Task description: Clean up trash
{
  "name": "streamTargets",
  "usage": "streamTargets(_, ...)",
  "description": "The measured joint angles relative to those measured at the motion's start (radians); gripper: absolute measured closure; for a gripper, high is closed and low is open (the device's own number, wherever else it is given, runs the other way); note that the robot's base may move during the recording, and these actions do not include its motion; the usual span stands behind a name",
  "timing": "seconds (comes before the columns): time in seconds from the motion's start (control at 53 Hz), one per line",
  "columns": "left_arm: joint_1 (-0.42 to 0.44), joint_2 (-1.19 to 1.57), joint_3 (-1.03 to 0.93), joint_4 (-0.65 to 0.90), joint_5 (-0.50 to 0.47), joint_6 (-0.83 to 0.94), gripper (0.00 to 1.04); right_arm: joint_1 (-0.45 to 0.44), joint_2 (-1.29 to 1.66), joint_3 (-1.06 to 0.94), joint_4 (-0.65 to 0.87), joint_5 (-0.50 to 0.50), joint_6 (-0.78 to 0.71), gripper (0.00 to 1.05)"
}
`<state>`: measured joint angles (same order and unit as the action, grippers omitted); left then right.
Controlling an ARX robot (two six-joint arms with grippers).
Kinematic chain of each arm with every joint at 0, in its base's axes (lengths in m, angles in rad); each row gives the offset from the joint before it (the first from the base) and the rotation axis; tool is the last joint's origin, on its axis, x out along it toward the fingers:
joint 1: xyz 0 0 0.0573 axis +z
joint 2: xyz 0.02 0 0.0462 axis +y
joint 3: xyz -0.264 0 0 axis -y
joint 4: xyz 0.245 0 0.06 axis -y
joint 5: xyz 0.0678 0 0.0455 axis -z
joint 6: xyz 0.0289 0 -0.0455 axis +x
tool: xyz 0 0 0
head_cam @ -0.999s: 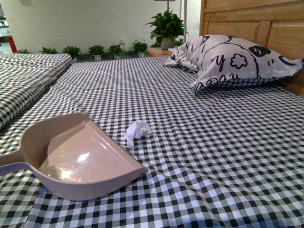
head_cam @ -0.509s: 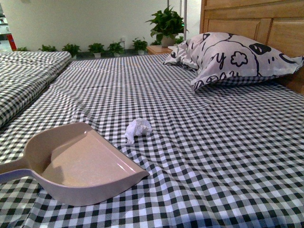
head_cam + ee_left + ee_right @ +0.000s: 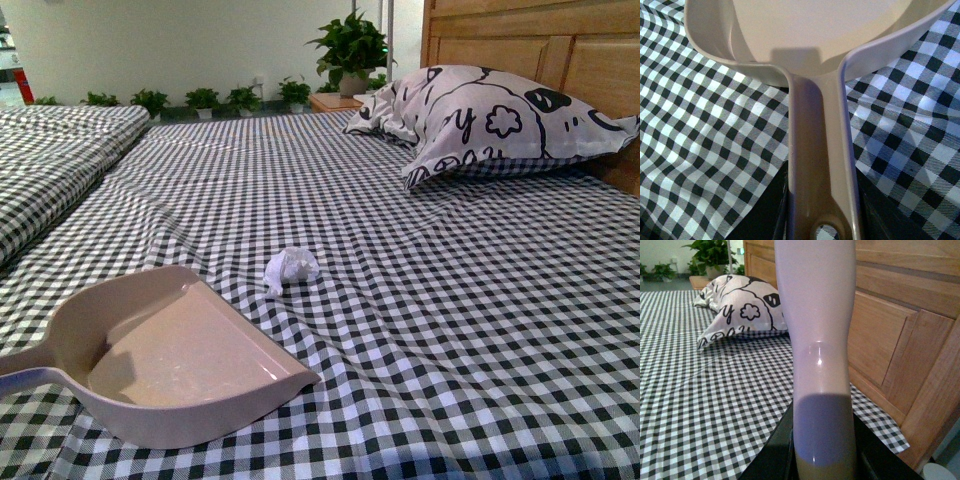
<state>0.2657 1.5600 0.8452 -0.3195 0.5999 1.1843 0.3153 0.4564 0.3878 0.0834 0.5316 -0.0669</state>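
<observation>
As seen from my front camera, a beige dustpan (image 3: 190, 350) sits low on the left of a bed (image 3: 450, 330) covered in a black-and-white checked sheet. The trash (image 3: 290, 268), a small crumpled white wad, lies on the sheet near the far end of the pan's open lip, not touching it. I judge the pan is placed there to receive the wad. A printed pillow (image 3: 480, 120) rests by the wooden headboard (image 3: 590, 70) at far right. Potted plants (image 3: 250, 100) line the pale wall behind.

Left wrist view: my left end effector (image 3: 822, 215) is clamped on the dustpan's handle, dark jaws on either side, keeping the pan low against the sheet.

Right wrist view: my right end effector (image 3: 822, 460) grips a smooth pale handle (image 3: 817, 340) that stands upright. Its working end is out of frame, so I cannot name the tool; possibly a brush for sweeping. Behind it are the pillow, the sheet and the headboard panels.
</observation>
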Motion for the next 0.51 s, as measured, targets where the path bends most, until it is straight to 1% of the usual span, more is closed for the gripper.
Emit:
streamTargets(0.038,0.0,0.0,0.0,0.0,0.0,0.0,0.77,-0.015,0.017,0.023,-0.063,-0.053,0.024,0.85)
streamTargets(0.057,0.0,0.0,0.0,0.0,0.0,0.0,0.77,-0.032,0.04,0.047,-0.127,-0.1,0.026,0.85)
streamTargets(0.075,0.0,0.0,0.0,0.0,0.0,0.0,0.77,-0.04,0.053,0.061,-0.155,-0.122,0.026,0.85)
streamTargets(0.094,0.001,0.0,0.0,0.0,-0.002,0.001,0.77,-0.056,0.082,0.091,-0.207,-0.169,0.028,0.85)
streamTargets(0.132,0.001,0.0,0.0,-0.001,-0.002,0.001,0.77,-0.076,0.14,0.132,-0.253,-0.232,0.03,0.85)
streamTargets(0.151,0.001,0.0,0.0,-0.001,-0.002,0.001,0.77,-0.08,0.161,0.143,-0.257,-0.25,0.03,0.85)
streamTargets(0.189,0.001,0.0,0.0,-0.001,-0.002,0.001,0.77,-0.09,0.271,0.193,-0.249,-0.317,0.03,0.85)
streamTargets(0.226,0.001,0.0,0.0,-0.001,-0.002,0.001,0.77,-0.091,0.349,0.227,-0.227,-0.356,0.028,0.85)
streamTargets(0.396,0.001,0.0,0.0,-0.001,-0.002,0.002,0.77,-0.067,0.709,0.396,-0.094,-0.386,-0.012,0.85)
streamTargets(0.509,0.001,0.0,0.0,-0.002,-0.002,0.002,0.77,-0.036,0.905,0.513,-0.076,-0.39,-0.031,0.85)
